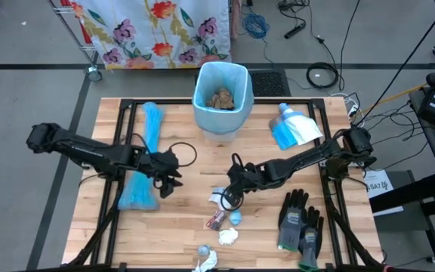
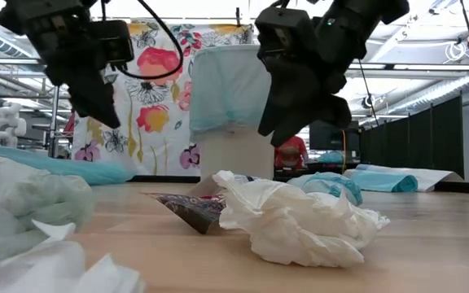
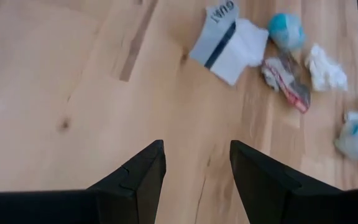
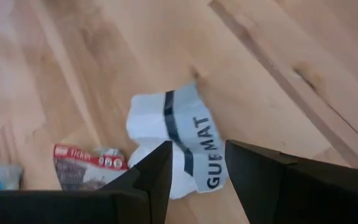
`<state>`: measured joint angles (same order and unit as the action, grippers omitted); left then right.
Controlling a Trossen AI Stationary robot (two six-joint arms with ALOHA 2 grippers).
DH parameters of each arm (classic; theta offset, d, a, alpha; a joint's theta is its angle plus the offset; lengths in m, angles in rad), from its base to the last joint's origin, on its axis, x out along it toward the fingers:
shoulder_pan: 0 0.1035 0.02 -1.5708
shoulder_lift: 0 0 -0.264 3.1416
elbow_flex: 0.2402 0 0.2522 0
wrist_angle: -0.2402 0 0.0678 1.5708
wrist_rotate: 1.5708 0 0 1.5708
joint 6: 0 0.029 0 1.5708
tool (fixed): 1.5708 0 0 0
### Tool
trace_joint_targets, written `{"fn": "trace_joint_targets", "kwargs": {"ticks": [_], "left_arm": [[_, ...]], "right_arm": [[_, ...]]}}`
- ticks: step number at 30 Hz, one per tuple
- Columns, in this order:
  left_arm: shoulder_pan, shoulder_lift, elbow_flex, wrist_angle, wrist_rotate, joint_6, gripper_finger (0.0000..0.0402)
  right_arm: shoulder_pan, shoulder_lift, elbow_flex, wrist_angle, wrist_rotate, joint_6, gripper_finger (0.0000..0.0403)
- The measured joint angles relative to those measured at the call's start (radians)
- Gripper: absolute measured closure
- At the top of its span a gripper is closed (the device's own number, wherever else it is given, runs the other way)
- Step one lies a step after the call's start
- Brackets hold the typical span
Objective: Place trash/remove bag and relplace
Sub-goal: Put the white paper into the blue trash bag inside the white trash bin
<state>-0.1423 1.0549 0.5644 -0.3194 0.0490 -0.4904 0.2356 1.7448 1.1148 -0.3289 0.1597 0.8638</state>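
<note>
1. The trash (image 1: 223, 217) is seen scattered on the front middle of the counter (image 1: 180, 234): a white wrapper with dark lettering (image 4: 178, 142), a red-printed wrapper (image 4: 82, 163), a small blue wad (image 1: 236, 217) and white tissue bits (image 1: 228, 236).
2. The lined bin (image 1: 220, 97) stands at the far edge of the counter, with a brown paper wad (image 1: 221, 99) already inside, so the trash-collecting step is judged to be in hand (the bag swap comes later).
3. The right gripper (image 4: 196, 180) is held just above the lettered wrapper, its jaws released and empty, straddling the wrapper's edge.
4. The left gripper (image 3: 196, 174) hovers over bare counter beside a blue bag roll (image 1: 143, 162), jaws likewise parted and holding nothing.
5. A short descent and a pinch on the wrapper are called for next, then a carry to the bin; thin paper may slip from the grip.
6. The grey-black gloves (image 1: 300, 221) lie apart at the right.
</note>
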Motion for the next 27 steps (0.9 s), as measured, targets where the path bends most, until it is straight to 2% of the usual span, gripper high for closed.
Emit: {"fn": "trace_joint_targets", "kwargs": {"ticks": [7, 10, 17, 27], "left_arm": [[-0.039, 0.123, 0.000, 0.259, 0.001, -0.034, 0.0219], [-0.054, 0.191, 0.000, 0.336, 0.002, -0.090, 0.0219], [-0.104, 0.330, 0.006, 0.446, 0.023, -0.160, 0.0219], [-0.122, 0.537, 0.113, 0.536, 0.021, -0.159, 0.0219]], "right_arm": [[-0.022, 0.000, -0.003, 0.009, -0.013, -0.073, 0.0264], [-0.045, 0.009, -0.002, 0.010, -0.088, -0.089, 0.0264], [-0.067, 0.044, -0.003, 0.029, -0.163, -0.142, 0.0264], [-0.067, 0.140, -0.003, 0.125, -0.229, -0.177, 0.0264]]}}
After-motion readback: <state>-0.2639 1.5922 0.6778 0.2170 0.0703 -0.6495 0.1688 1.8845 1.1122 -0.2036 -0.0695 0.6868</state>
